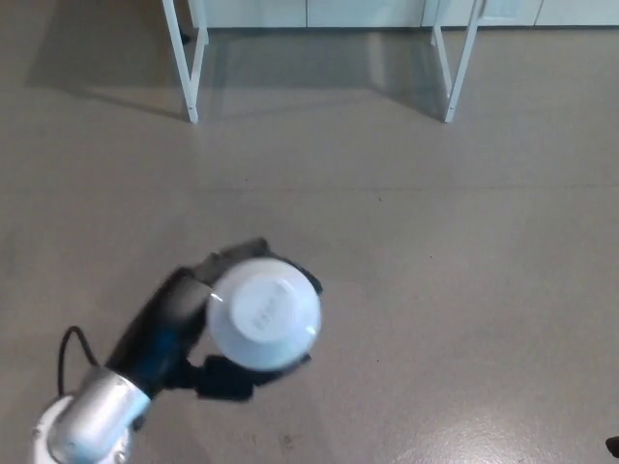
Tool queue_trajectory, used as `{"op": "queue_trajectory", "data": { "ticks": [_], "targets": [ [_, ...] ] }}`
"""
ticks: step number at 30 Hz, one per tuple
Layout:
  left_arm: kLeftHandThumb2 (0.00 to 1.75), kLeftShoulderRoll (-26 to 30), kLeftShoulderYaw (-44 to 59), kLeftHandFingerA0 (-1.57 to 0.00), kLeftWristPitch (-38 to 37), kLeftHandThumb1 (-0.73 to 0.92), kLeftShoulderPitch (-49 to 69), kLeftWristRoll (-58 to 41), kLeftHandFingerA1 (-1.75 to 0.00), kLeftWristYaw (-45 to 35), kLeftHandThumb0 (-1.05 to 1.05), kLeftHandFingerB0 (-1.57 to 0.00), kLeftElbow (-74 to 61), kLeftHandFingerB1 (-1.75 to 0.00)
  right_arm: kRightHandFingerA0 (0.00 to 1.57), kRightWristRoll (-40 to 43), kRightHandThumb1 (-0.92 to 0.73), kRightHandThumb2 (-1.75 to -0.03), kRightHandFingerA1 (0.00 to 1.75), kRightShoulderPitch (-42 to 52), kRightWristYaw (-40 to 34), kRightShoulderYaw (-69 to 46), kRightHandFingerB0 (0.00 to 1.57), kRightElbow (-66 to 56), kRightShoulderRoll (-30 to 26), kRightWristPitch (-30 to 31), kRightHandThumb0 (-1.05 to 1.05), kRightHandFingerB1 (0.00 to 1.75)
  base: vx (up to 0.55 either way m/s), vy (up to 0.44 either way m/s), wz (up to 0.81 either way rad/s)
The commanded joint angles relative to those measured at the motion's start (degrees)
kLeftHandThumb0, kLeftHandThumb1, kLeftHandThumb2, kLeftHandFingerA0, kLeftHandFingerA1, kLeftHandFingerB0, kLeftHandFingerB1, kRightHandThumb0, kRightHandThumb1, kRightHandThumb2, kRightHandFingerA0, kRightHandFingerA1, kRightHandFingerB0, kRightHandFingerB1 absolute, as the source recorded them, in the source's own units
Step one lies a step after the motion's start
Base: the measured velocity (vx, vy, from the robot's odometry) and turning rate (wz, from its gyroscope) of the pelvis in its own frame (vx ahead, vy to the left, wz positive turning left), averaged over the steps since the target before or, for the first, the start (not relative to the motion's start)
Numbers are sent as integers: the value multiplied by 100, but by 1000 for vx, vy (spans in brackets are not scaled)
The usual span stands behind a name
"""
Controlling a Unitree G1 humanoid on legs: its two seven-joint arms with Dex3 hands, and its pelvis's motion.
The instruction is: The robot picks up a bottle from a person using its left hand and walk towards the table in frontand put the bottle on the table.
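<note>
Grey floor (464, 290) fills the view, with the white legs (191, 104) of a surface at the far edge, while near left the robot's left hand (184, 319) grips the bottle (264, 311), held upright above the floor, pale round top facing the camera.

Looks like a lab or test room, not a home. Floor (445, 290) is bare, smooth and grey, industrial type, with a faint joint line across and a few scuffs. On the far side stands a table (192, 72) on thin white metal legs, one pair far left, a second pair (455, 68) far right. Behind them, flat white panels (319, 12) run along the far edge; cabinet fronts or wall cladding, cannot tell which.
</note>
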Motion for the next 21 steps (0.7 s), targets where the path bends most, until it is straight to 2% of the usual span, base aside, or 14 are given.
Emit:
{"op": "queue_trajectory", "data": {
  "ticks": [1, 4, 9, 12, 15, 21],
  "targets": [
    [84, -196, 422, -98, 365, 75, -80, -709, -139, -3, -11, -75, -89, -110, 65, -32, -68, -60, 49, 22, -46, 11, 54, 7, -146, 11, -45, 42, 0, 0, 0],
    [86, -149, 842, -95, 532, 72, -207, -948, -139, -40, -13, -78, -127, -110, 66, -67, -68, -60, 49, 11, -83, 37, 54, 28, -136, 17, -43, 42, 0, 0, 0],
    [89, -97, 852, -97, 385, 71, -117, -916, -136, -121, -14, -77, -75, -111, 65, -44, -68, -60, 49, 57, -64, 28, 55, 58, -115, 29, -44, 42, 0, 0, 32],
    [88, -66, 749, -100, 359, 70, -47, -783, -132, -76, -15, -77, -127, -110, 67, -70, -63, -62, 52, 85, -68, 60, 54, 65, -129, 0, -47, 44, 7, -7, -5],
    [88, -79, 676, -101, 448, 70, 0, -738, -133, -21, -15, -77, -249, -110, 66, -88, -68, -60, 49, 108, -65, 87, 57, 39, -139, -55, -44, 43, 46, 44, -10],
    [89, -47, 608, -99, 451, 70, 31, -713, -135, -2, -15, -76, -297, -111, 70, -86, -68, -60, 51, 84, -84, 122, 57, 43, -140, 17, -44, 43, 170, 246, -11]
  ]
}}
